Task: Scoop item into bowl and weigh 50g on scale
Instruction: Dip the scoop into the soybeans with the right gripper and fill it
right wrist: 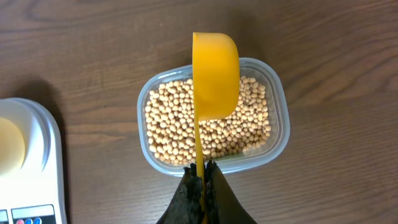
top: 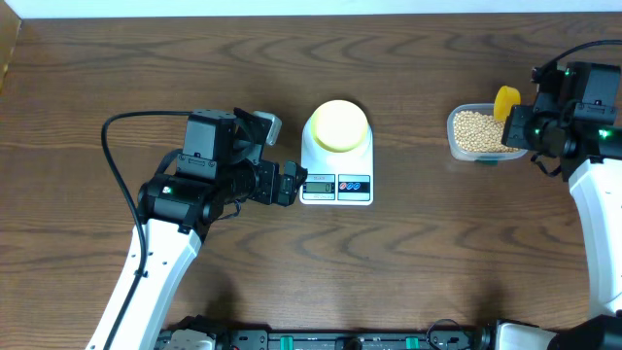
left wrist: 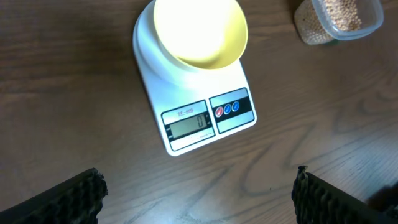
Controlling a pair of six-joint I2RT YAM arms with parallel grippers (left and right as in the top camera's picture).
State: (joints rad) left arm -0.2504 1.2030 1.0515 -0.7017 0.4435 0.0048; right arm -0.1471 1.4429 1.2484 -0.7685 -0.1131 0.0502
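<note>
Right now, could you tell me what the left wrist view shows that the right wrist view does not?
Only the left wrist view: the display of the scale, the whole bowl sitting empty on it, and the open left claw. Only the right wrist view: the yellow scoop, its handle gripped in the shut right claw, over the tub of beans. Both: scale, bowl, tub, beans and wooden table; the right wrist view catches only an edge of scale and bowl.
</note>
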